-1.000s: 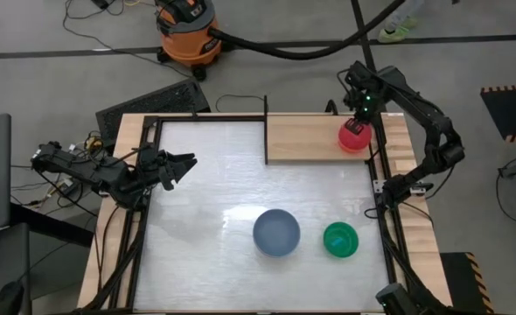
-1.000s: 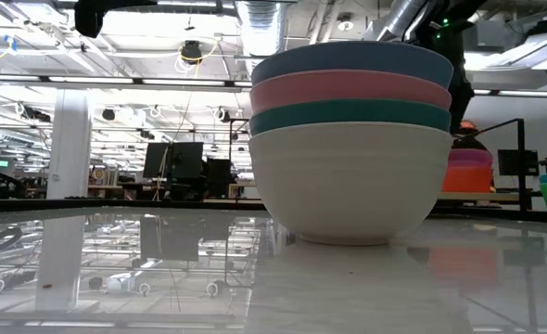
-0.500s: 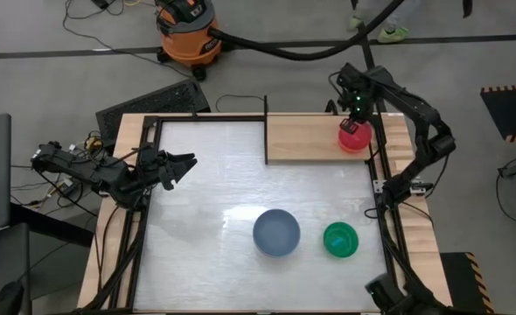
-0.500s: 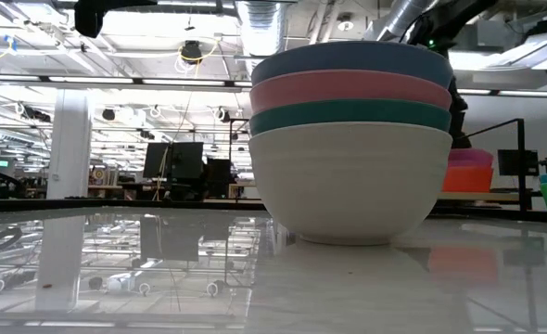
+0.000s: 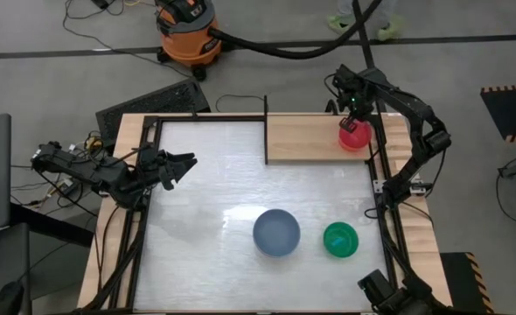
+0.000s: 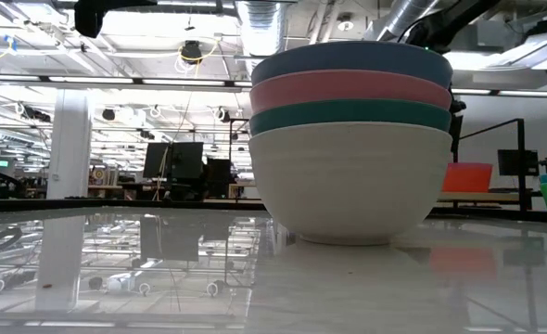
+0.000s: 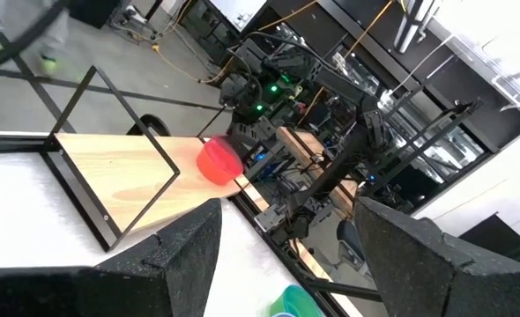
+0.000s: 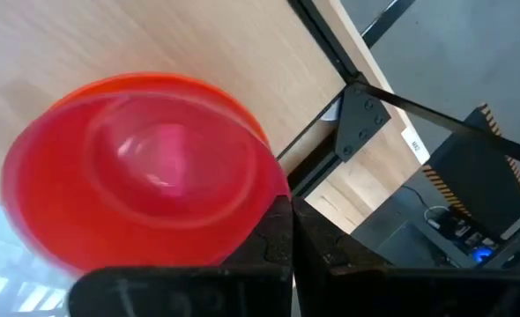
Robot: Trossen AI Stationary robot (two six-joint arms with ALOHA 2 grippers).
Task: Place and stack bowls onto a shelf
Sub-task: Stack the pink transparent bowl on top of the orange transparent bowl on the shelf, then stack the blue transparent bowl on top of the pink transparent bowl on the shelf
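Observation:
A red bowl (image 5: 355, 136) sits on the right end of the wooden shelf (image 5: 310, 138) at the table's far right; a pink bowl is nested in it. My right gripper (image 5: 352, 118) is at the pink bowl's far rim, fingers together. A stack of larger bowls, blue on top, then pink, teal and white (image 6: 350, 139), stands base down on the white table (image 5: 276, 232). A small green bowl (image 5: 340, 239) stands to its right. My left gripper (image 5: 186, 163) waits open at the table's left side. My right gripper is shut on the pink bowl's far rim (image 8: 264, 189), coming from above and from the far side. The fingers hide the contact itself, so I cannot tell how deep the rim sits. The red bowl rests upright on the shelf plank (image 8: 110, 44).
Thin black posts and rails frame the shelf (image 5: 266, 129) and run along the table's right edge (image 5: 382, 188). An orange shop vacuum (image 5: 185, 26) with a black hose stands beyond the far edge. Bare white tabletop (image 5: 205, 197) lies between my left gripper and the bowl stack.
My right gripper has drawn a little toward the far edge and tipped, while the pink bowl has sunk lower into the red bowl, as the low view shows. My left arm and the bowls on the table have kept still.

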